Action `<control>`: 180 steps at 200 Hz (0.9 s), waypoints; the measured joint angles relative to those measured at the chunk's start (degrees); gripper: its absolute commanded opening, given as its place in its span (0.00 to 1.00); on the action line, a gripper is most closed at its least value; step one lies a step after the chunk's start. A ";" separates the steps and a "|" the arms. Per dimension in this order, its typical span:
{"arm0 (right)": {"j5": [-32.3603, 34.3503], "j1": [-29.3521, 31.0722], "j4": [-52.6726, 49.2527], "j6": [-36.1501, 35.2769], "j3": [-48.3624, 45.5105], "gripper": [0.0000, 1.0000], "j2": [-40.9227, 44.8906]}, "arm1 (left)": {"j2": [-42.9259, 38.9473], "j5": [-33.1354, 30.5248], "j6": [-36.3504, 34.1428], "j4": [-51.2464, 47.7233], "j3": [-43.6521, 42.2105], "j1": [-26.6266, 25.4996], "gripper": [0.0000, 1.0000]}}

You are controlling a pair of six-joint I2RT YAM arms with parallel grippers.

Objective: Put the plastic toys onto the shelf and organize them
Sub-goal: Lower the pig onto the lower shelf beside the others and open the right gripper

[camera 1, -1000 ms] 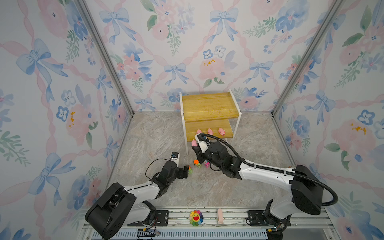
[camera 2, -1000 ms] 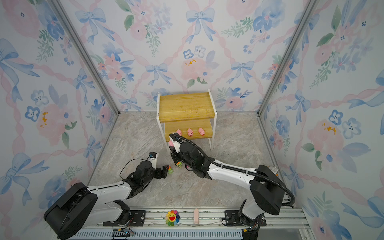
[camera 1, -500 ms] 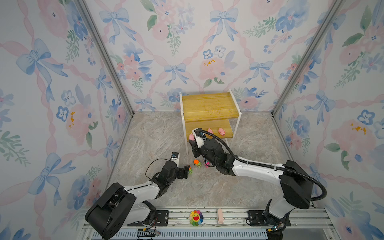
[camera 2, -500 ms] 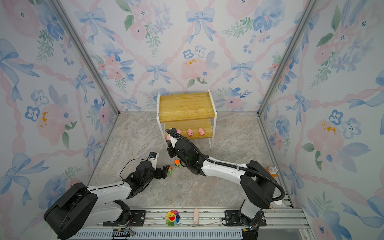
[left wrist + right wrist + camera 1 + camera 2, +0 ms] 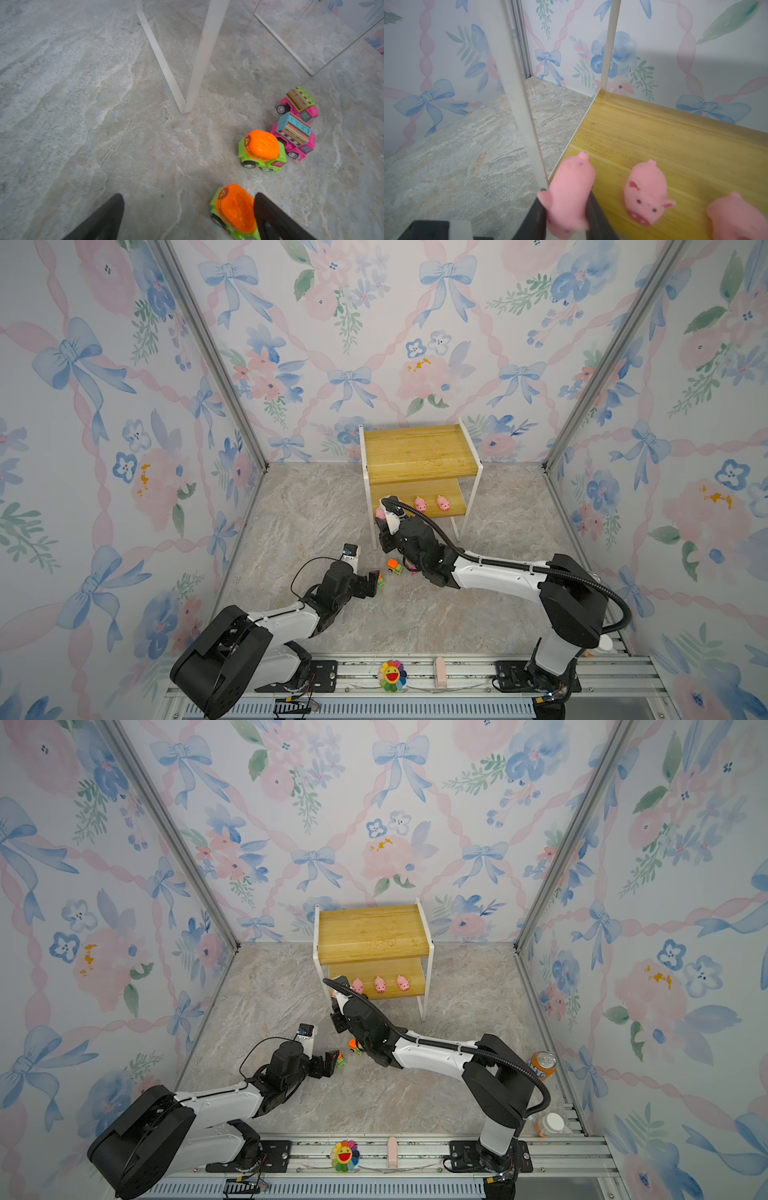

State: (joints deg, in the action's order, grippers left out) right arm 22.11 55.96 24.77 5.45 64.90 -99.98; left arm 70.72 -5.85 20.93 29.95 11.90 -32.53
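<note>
By my count the job is a little under halfway. Three pigs (image 5: 380, 984) stand in a row along the front of the lower board (image 5: 675, 145) of the shelf (image 5: 419, 452). The fourth pig (image 5: 569, 182) is in my right gripper (image 5: 566, 197), clamped between its fingers at the board's left front corner, just beside the front leg (image 5: 529, 124); I cannot tell whether it touches the wood yet. All four trucks are on the floor (image 5: 104, 104) in front of the shelf: two pink trucks (image 5: 295, 139) close together and seemingly touching, a green truck (image 5: 261, 149) right up against the nearer pink one, and a second green truck (image 5: 234, 209) a little apart from them. The top board carries no toys. What is left, as I judge it, is setting this pig down and then getting the four trucks up. My right arm stretches low and long from its base, reaching across the middle to the shelf's left side, with the wrist at about lower-board height. My left arm also lies low over the floor, and my left gripper (image 5: 188, 196) points toward the trucks with its jaws spread wide; the second green truck sits on the floor just beyond the right-hand finger (image 5: 270, 218), not gripped.
</note>
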 measured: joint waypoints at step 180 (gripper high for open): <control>1.11 -1.60 0.81 -0.57 2.91 0.33 -3.34 | 0.00 0.81 -0.37 0.02 0.00 0.11 0.98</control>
State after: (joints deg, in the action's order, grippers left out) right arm 23.22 54.37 25.58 4.89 67.81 -103.33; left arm 70.72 -5.04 20.56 29.98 11.90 -32.42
